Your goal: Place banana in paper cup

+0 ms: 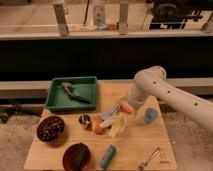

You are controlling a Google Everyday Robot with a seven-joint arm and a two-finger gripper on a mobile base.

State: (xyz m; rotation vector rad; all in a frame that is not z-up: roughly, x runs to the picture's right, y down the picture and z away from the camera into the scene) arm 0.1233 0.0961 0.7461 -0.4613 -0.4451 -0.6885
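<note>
Camera view: white arm reaches in from 3 o'clock over the wooden worktop (135, 145). Claw (111, 119) well above the table at the centre; whether it grips anything, cannot tell. Banana (118, 126) lies just at its 7 o'clock, beside the orange fruit (97, 126) and metal cup (85, 120). Blue cup (150, 115) at 3 o'clock. Green tray (72, 93) at 10 o'clock. Paper cup not made out.

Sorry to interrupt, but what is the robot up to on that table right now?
The robot's arm reaches in from the right, its gripper well above a cluster of items mid-table. It is holding still, though whether it grips anything I can't tell, near the pale banana, which lies beside the round orange fruit, with a small metal cup close by. A small blue cup stands to the right. No white paper cup can be made out.
</note>
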